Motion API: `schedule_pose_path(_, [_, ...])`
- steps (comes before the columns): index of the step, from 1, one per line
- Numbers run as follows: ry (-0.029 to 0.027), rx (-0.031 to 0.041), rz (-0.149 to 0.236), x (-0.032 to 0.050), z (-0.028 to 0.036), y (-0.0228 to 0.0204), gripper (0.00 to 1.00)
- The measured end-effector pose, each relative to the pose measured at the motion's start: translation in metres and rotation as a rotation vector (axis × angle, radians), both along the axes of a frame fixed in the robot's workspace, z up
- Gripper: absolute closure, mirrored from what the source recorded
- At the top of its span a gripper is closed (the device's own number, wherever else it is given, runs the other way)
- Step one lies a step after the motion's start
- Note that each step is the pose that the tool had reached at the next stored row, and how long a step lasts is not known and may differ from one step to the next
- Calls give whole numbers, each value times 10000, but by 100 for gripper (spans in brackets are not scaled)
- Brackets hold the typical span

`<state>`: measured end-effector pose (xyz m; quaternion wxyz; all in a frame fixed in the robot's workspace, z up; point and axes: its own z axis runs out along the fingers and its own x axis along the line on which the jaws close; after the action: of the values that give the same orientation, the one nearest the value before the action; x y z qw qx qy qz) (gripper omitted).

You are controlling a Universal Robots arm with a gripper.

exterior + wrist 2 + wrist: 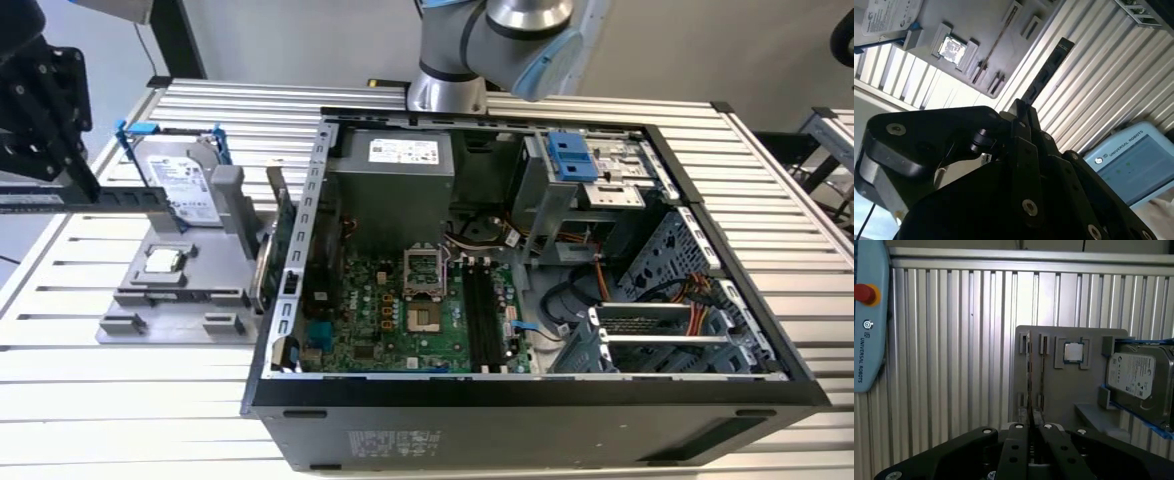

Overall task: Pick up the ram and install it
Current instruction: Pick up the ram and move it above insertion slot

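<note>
My gripper (1030, 429) is shut on the ram (1028, 371), a thin dark stick seen edge-on and reaching out past the fingers (1016, 440). In the second wrist view the ram (1046, 72) juts out from the gripper (1021, 107), well above the slatted table. In the exterior view the gripper (74, 180) hangs at the exterior view's left, over the hard drive end of the grey fixture (174, 295). There the ram (134, 193) is a dark level bar. The open computer case (534, 400) shows its motherboard (400, 320) and black memory slots (483, 320).
On the grey fixture sit a silver hard drive (180, 180) with blue brackets and a small square CPU chip (163, 260). A teach pendant (869, 330) lies on the slatted table (954, 340). Inside the case are a power supply (400, 165), cables and drive cages (667, 320).
</note>
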<state>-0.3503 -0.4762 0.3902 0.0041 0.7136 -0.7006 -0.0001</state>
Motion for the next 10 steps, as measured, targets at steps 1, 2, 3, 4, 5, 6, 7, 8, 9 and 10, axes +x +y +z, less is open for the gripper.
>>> schedule_pose_path(1, [0,16,1,1,0,-1,100])
schedule_pose_path(2, [0,26,-1,0,1,0,100])
schedule_pose_path(3, [2,47,-1,0,2,0,100])
schedule_pose_path(4, [6,49,-1,8,0,-1,100])
schedule_pose_path(5, [12,50,-12,19,0,-1,100])
schedule_pose_path(6, [14,49,-29,31,1,-1,100])
schedule_pose_path(7, [14,49,-41,47,1,-1,100])
schedule_pose_path(8, [16,49,-47,67,1,-1,100])
schedule_pose_path(9, [16,49,-50,94,1,-1,100])
schedule_pose_path(10, [18,49,-50,127,1,-1,100])
